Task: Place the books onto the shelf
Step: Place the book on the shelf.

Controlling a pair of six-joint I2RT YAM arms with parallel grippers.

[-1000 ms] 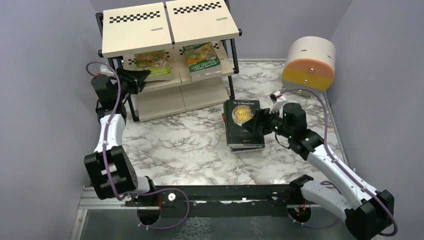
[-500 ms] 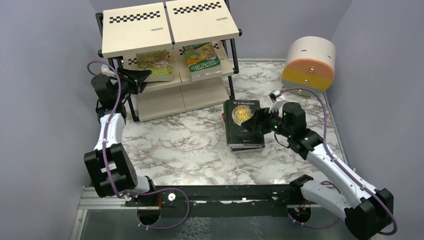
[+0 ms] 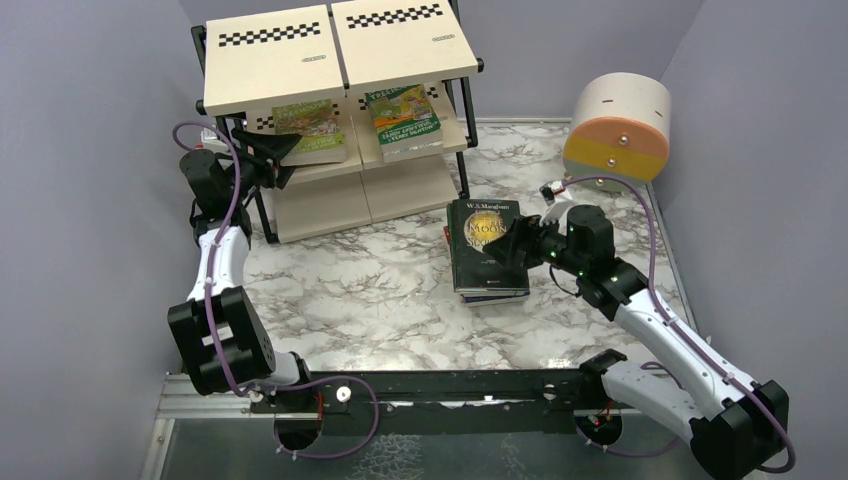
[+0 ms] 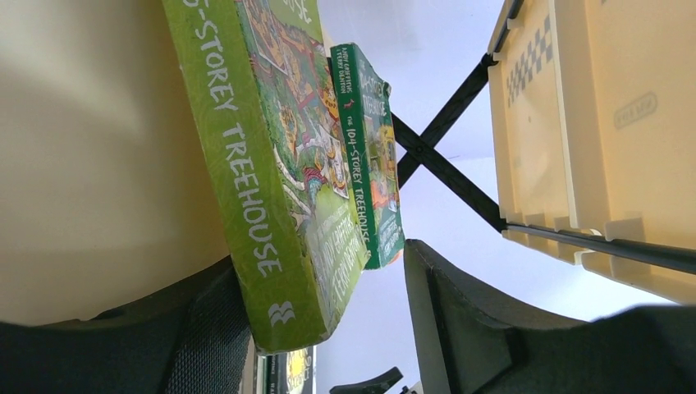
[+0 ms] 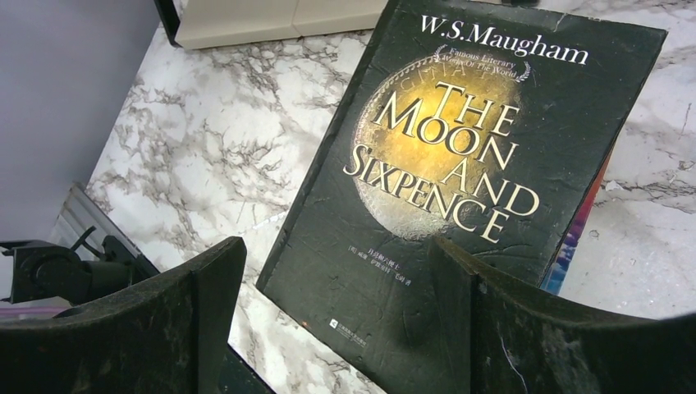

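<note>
Books on shelf: two glossy paperbacks, a light green book (image 4: 271, 189) and a dark green book (image 4: 373, 164), lie flat on the middle tier, side by side.
Books on bench: a squared stack (image 3: 475, 262) right of centre, topped by a matte black book (image 5: 468, 164) with a gold moon and a pale title. Coloured edges show beneath it.
Shelf (image 3: 300, 55): three tiers at the back, left of centre, with a thin black metal frame and smooth pale beige boards bearing checkered strips.
Left jaws: parted around the light green book's end. One textured finger (image 4: 205, 328) lies against it and the other finger (image 4: 460, 320) stands clear, so the book is released.
Right jaws: spread wide and empty over the black book; I cannot tell whether they touch it.
Bench (image 3: 380, 290): white marble pattern with grey veins.
Drum (image 3: 617, 125): round, beige over orange, at the far right.
</note>
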